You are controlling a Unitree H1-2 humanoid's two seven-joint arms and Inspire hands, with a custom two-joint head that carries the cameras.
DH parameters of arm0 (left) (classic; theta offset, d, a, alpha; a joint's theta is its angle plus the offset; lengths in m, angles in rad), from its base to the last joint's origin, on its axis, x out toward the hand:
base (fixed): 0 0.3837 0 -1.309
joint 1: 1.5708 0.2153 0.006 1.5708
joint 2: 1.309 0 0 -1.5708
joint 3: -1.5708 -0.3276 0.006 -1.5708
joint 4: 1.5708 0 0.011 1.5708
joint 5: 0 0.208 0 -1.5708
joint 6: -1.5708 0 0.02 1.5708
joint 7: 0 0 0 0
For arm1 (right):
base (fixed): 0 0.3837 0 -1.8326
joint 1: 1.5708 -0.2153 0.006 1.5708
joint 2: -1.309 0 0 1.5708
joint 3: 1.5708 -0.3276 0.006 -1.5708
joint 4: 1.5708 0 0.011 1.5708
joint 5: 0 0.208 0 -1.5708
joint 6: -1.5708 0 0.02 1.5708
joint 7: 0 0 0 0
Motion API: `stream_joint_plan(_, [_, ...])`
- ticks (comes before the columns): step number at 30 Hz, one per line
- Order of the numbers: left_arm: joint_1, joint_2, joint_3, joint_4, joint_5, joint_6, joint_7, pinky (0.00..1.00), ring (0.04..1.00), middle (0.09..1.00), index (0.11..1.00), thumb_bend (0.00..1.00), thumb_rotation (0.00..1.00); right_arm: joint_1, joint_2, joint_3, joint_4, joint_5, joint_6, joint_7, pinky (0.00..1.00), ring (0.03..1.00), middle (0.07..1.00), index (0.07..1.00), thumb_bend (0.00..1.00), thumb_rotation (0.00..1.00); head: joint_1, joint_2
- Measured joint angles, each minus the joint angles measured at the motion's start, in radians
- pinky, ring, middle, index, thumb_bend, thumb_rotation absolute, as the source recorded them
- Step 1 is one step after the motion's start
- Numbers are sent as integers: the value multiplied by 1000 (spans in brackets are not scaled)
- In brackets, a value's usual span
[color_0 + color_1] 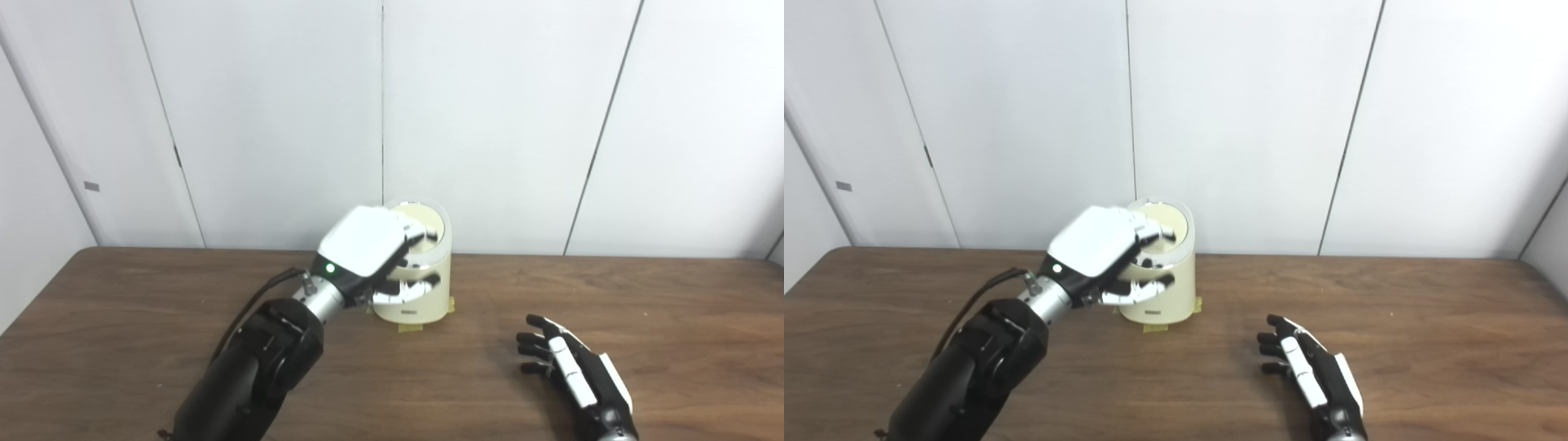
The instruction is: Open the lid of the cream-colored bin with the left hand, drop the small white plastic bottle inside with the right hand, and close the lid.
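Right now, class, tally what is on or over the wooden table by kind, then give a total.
Cream-colored bin: 1
Robot hands: 2, the left robot hand at the bin's top, the right robot hand partly open above the table
Bottles: 0 visible
Total: 3

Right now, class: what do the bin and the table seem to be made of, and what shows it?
Bin: probably plastic, cream, smooth with a soft sheen and rounded moulded walls. Table: wood or a wood-look laminate, dark brown, matte; streaky grain runs along its top, but the pictures cannot settle which.
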State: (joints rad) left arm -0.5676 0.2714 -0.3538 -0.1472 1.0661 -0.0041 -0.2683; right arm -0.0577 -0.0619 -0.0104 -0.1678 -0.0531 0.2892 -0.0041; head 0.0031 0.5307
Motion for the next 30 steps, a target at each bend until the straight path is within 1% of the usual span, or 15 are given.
stream_joint_plan(1, [11,-4,13,-16,1,5,6,792,817,808,812,344,674,0,-1,7,0,-13,-5,-2,636,720,703,766,472,883,0,0])
stream_joint_plan(5, [82,-31,60,-84,-15,45,25,768,810,808,806,347,600,1,-1,16,0,-37,-13,-6,627,723,711,768,461,887,-2,2])
stream_joint_plan(6, [108,-39,75,-102,-31,58,25,764,807,809,804,346,567,1,-1,18,0,-41,-15,-6,627,724,712,770,462,892,0,3])
stream_joint_plan(8, [162,-55,106,-130,-73,83,20,756,815,820,808,344,554,2,-2,24,0,-54,-19,-6,630,727,716,777,473,913,0,2])
stream_joint_plan(10, [219,-75,142,-158,-120,124,12,725,817,825,807,338,482,3,-5,34,0,-70,-22,-7,624,724,720,780,481,908,0,2])
stream_joint_plan(11, [249,-89,159,-175,-147,150,9,717,815,826,807,334,468,4,-7,38,0,-77,-25,-7,622,724,723,781,482,907,-5,6])
stream_joint_plan(14, [339,-135,211,-204,-240,223,-4,716,832,850,824,308,455,5,-8,41,-1,-88,-30,-8,604,719,730,785,490,916,-5,6])
stream_joint_plan(17, [435,-172,241,-236,-318,274,-11,746,851,872,845,286,510,8,-8,44,-1,-98,-39,-15,593,717,735,782,488,937,-6,8])
stream_joint_plan(18, [460,-176,246,-245,-341,293,-14,751,852,874,848,279,485,9,-7,46,-2,-104,-39,-20,598,719,740,784,489,944,-5,8])
stream_joint_plan(19, [481,-177,254,-253,-362,302,-14,752,849,873,849,271,452,12,-5,48,-7,-112,-39,-24,607,725,748,788,493,956,-5,8])
stream_joint_plan(22, [520,-179,291,-257,-435,303,-2,765,852,880,858,259,437,30,-4,62,-31,-123,-43,-25,638,751,789,802,516,981,-3,11])
stream_joint_plan(24, [540,-186,323,-257,-515,302,12,838,891,901,886,257,566,35,0,61,-34,-125,-53,-26,657,777,819,817,530,953,-5,11])
stream_joint_plan(26, [568,-206,363,-257,-602,301,31,877,916,919,905,261,689,35,5,55,-36,-122,-62,-31,680,805,850,833,533,942,-9,14])
stream_joint_plan(28, [593,-216,381,-257,-685,300,34,898,935,935,920,264,761,34,8,47,-41,-114,-68,-31,699,829,873,846,529,952,-14,17])
stream_joint_plan(30, [611,-211,384,-256,-727,298,34,911,951,953,935,263,784,37,8,43,-52,-102,-68,-29,739,863,899,858,517,972,-18,23])
